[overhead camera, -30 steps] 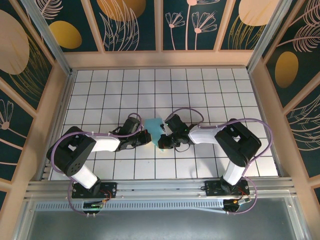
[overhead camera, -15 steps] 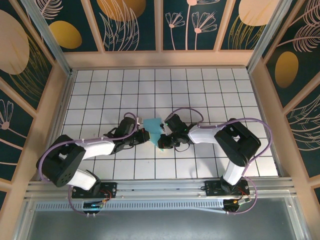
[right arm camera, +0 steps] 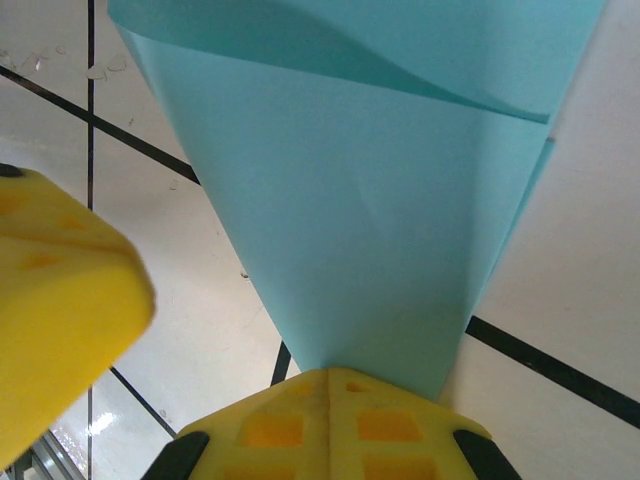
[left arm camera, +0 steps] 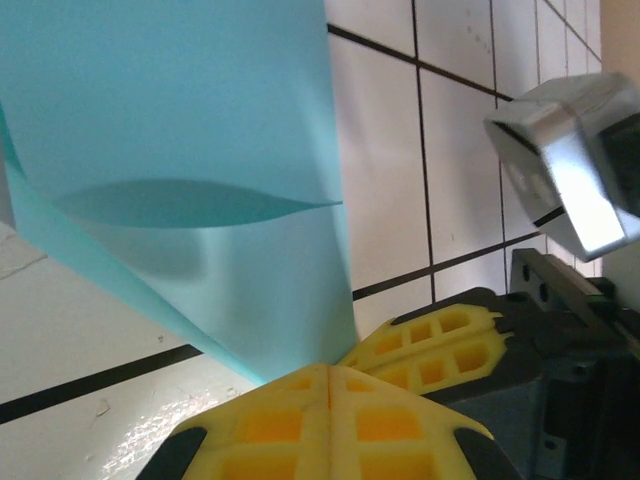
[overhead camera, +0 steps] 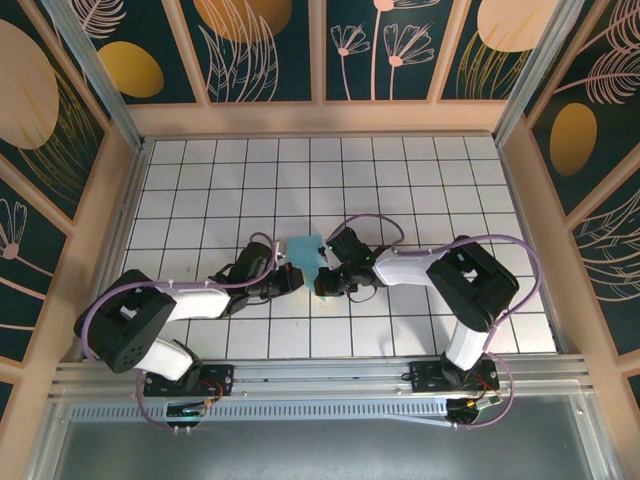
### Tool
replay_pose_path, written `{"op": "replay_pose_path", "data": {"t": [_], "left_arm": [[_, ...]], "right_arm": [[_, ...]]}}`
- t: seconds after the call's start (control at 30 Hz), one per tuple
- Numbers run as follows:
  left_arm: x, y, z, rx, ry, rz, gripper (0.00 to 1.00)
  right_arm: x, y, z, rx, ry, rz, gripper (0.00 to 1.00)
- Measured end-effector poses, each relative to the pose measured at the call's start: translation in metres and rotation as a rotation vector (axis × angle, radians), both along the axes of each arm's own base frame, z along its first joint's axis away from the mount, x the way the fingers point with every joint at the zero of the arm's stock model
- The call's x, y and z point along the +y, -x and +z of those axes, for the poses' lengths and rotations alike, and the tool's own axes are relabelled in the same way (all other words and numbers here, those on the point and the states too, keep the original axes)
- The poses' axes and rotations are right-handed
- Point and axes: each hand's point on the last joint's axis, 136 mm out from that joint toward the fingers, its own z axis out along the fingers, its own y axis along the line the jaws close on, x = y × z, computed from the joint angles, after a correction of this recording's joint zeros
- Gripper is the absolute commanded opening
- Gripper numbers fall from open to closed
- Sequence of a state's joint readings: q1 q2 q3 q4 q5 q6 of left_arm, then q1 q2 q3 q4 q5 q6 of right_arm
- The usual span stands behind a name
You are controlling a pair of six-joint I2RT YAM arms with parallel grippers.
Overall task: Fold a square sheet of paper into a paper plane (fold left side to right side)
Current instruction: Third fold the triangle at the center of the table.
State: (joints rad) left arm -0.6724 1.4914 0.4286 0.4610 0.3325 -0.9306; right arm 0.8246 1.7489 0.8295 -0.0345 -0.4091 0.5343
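Your left gripper (left arm camera: 328,372) is clamped tight, with its yellow pads pressed together on nothing, beside the square sheet of paper (left arm camera: 200,120). Your right gripper (right arm camera: 328,372) is shut too: pads closed flush, pinching the sheet's narrow lower end. In the top view both claws sit tip to tip just below frame centre, close beside each other. From the pinch the turquoise sheet fans out in doubled layers, and the upper layer is bowed open. Over the white tiled table (overhead camera: 450,180) it sits at mid-frame, just above the two grippers.
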Motion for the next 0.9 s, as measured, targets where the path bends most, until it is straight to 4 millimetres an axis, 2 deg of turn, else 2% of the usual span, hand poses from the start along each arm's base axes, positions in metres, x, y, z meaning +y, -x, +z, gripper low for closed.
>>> {"op": "replay_pose_path", "data": {"t": [0.6, 0.9], "left_arm": [[-0.01, -0.011, -0.012, 0.017, -0.007, 0.002, 0.0], [-0.008, -0.012, -0.024, 0.036, -0.036, 0.014, 0.0]], "right_arm": [[-0.001, 0.0, -0.001, -0.006, 0.02, -0.002, 0.0], [-0.001, 0.0, -0.001, -0.015, 0.037, -0.002, 0.0]]}}
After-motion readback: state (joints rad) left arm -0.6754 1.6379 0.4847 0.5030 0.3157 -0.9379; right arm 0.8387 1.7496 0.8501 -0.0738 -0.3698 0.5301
